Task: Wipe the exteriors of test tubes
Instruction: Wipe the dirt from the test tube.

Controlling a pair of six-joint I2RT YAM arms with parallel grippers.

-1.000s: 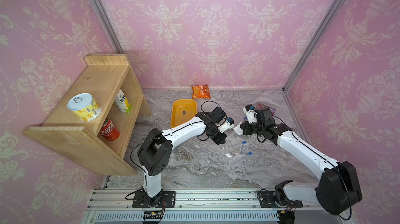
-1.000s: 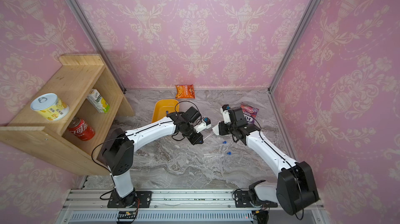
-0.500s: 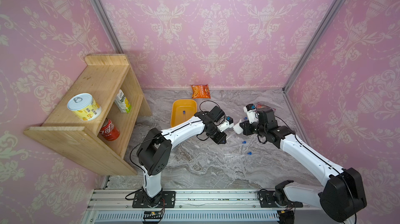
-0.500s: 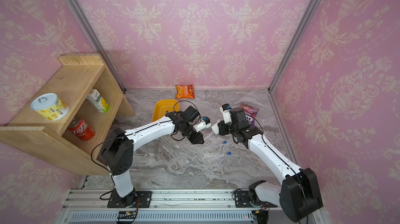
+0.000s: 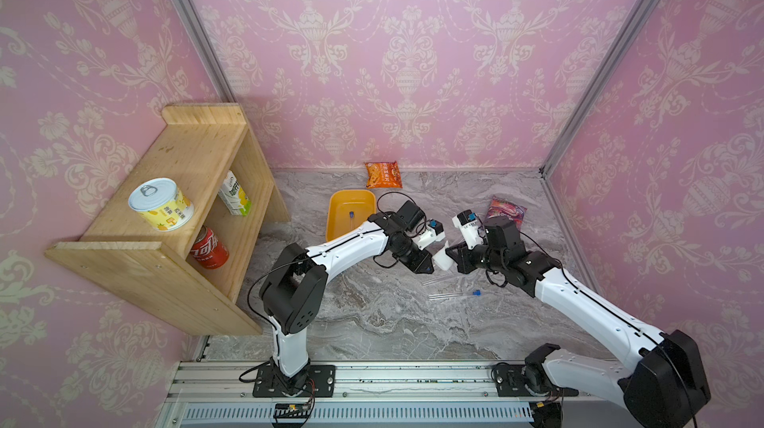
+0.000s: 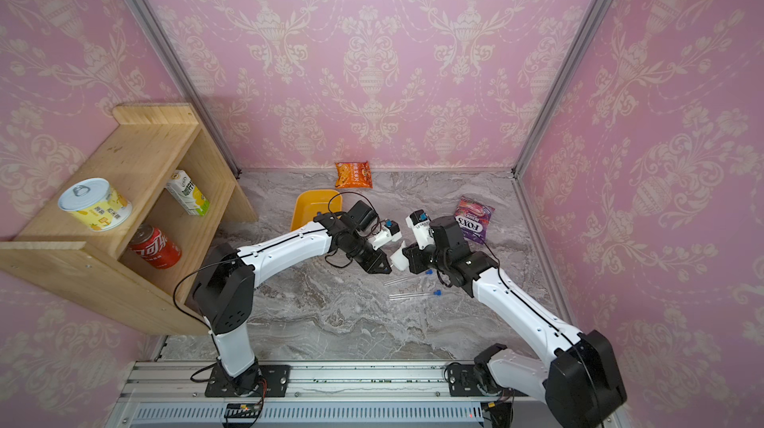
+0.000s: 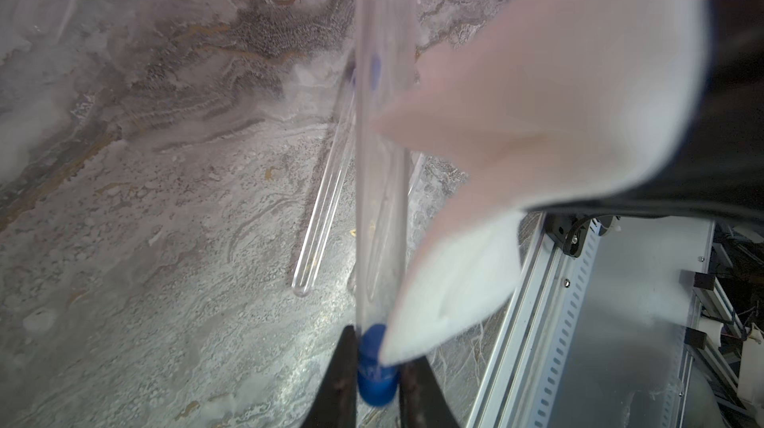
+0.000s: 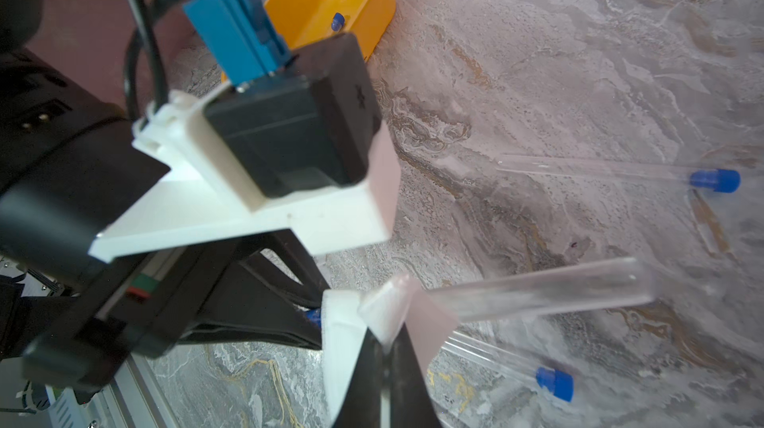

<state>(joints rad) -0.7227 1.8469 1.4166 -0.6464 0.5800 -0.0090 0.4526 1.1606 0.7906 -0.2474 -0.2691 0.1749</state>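
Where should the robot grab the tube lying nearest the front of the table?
The tube lies flat on the table, so probably come straight down and pinch across its clear middle. It is thin and round, so a sideways push would likely roll it.

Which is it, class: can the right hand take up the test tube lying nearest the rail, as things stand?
Probably not yet. The test tube lies uncovered on the table close to the right hand, but that hand is shut on the white wipe, so it has no free grip.
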